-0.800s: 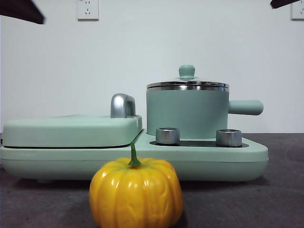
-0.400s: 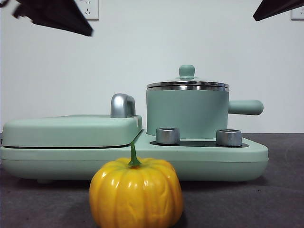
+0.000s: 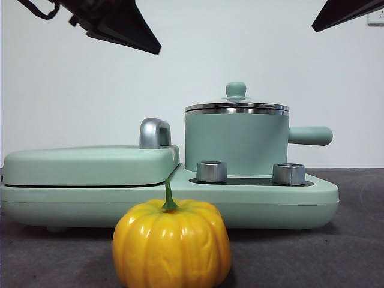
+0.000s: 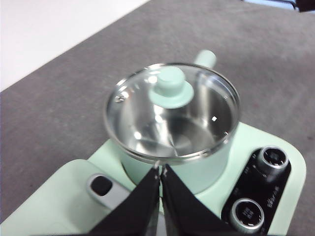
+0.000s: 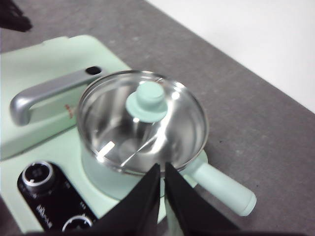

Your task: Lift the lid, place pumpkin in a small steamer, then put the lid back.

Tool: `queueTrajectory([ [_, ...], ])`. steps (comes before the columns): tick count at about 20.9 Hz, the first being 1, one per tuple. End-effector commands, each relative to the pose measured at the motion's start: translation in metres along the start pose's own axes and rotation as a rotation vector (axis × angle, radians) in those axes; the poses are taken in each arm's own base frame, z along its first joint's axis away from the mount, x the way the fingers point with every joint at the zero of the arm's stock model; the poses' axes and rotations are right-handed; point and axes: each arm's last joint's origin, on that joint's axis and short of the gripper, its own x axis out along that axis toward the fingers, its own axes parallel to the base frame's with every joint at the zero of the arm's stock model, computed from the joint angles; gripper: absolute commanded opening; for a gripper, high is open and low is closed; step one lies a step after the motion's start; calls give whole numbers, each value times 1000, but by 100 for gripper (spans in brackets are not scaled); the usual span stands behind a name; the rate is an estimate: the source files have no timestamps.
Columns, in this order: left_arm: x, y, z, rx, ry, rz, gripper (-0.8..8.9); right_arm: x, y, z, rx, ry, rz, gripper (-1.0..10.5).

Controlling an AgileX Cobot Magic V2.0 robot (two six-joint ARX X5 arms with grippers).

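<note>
Grey tabletop, white wall: our left gripper (image 4: 160, 169) and right gripper (image 5: 161, 169) hang above the small steamer (image 3: 236, 144), jaws nearly closed and empty. We judge its seated glass lid (image 3: 236, 107) slippery, fragile; best pinched by its knob (image 4: 171, 87). Before the steamer sits the glossy pumpkin (image 3: 171, 243).

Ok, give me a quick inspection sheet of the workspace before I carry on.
Surface: dark grey table.
Job's things: lid seated on small steamer; pumpkin on the table, in front of the cooker base.
Clutter: griddle with chrome handle; two knobs.
Hands: left hand and right hand both above the steamer, jaws together, holding nothing.
Cables: black cable on one arm.
Surroundings: white wall.
</note>
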Motion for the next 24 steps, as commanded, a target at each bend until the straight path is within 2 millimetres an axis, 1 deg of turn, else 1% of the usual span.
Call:
queueTrajectory([
  [1, 2, 0, 9, 48, -15, -9, 7, 1, 1, 3, -49, 8, 15, 16],
  [3, 2, -1, 10, 53, -15, -13, 10, 2, 3, 2, -71, 16, 28, 47],
  [4, 2, -1, 10, 57, -15, -13, 33, 2, 4, 2, -80, 17, 33, 87],
  [6, 2, -1, 10, 57, -16, -13, 109, 2, 6, 3, -95, 19, 41, 152],
  [7, 2, -1, 10, 57, -16, -13, 144, 3, 6, 3, -98, 19, 44, 170],
  [9, 2, -1, 10, 59, -22, -11, 194, 3, 7, 3, -99, 19, 46, 174],
  [11, 2, -1, 11, 61, -29, -9, 220, 2, 7, 3, -99, 18, 46, 176],
  [15, 2, 0, 13, 67, -49, -2, 224, 2, 10, 4, -103, 11, 57, 238],
  [19, 2, 1, 18, 73, -98, 12, 223, 1, 13, 7, -72, 1, 37, 242],
  [24, 5, 1, 25, 8, -172, 19, 222, -3, 15, 12, 7, -40, 25, 242],
])
